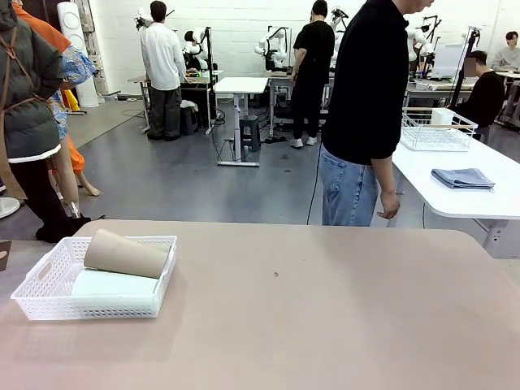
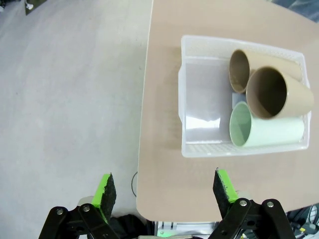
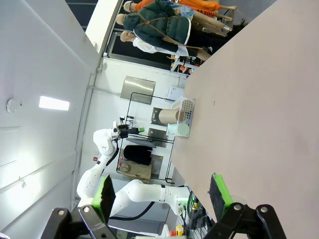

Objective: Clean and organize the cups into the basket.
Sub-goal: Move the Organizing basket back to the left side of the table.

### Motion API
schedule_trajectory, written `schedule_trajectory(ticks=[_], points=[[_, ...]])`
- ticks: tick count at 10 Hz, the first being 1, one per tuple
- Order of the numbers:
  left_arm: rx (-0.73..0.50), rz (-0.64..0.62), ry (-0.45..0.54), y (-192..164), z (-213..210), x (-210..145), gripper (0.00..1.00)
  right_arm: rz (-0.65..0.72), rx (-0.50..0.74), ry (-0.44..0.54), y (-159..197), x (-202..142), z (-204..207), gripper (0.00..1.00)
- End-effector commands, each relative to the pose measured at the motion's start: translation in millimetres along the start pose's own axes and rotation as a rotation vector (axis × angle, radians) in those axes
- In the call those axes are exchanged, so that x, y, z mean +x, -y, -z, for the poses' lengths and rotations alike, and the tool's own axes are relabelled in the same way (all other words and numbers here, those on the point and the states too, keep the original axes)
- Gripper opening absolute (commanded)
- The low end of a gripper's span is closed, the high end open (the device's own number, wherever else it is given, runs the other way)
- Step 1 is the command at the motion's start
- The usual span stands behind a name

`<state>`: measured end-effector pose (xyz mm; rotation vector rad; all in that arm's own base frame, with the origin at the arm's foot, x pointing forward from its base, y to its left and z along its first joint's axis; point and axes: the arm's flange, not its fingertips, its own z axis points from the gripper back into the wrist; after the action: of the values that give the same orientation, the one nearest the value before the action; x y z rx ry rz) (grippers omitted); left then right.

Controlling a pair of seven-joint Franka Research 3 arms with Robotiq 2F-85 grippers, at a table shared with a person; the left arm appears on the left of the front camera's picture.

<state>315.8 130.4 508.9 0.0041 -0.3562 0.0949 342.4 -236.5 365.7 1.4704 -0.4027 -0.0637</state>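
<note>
We see both tools gaping and empty. Ahead of our left tool, the basket on the table holds three cups: mint cup, two brown cups. Right tool hovers far from it.

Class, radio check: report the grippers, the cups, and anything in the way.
Left gripper open, empty, off the table edge. Right gripper open, empty. Three cups, two brown and one green, lying in the basket. Table free of obstacles.
</note>
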Motion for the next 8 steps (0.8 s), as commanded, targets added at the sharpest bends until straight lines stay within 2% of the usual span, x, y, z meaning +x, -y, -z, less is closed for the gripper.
schedule_trajectory(ticks=[1, 3, 4, 5, 7, 8], points=[[-0.079, 0.081, -0.074, -8.6, -8.5, -50.7, 1.0, 0.013, -0.005, -0.01, -2.0, -0.2, 0.5, 1.0], [-0.131, 0.097, -0.061, -21.8, -13.1, -74.8, 1.0, 0.013, -0.005, -0.01, -2.0, -0.2, 0.5, 1.0], [-0.165, 0.071, -0.046, -27.1, -12.7, -65.4, 1.0, 0.013, -0.005, -0.01, -2.0, -0.2, 0.5, 1.0], [-0.253, 0.039, -0.024, -35.2, -13.1, -48.9, 1.0, 0.013, -0.005, -0.01, -2.0, -0.2, 0.5, 1.0], [-0.507, 0.002, -0.06, -57.1, -24.5, -24.9, 1.0, 0.013, -0.005, -0.01, -2.0, -0.2, 0.5, 1.0], [-0.753, -0.03, -0.129, -82.9, -37.6, -6.0, 1.0, 0.013, -0.005, -0.01, -2.0, -0.2, 0.5, 1.0]])
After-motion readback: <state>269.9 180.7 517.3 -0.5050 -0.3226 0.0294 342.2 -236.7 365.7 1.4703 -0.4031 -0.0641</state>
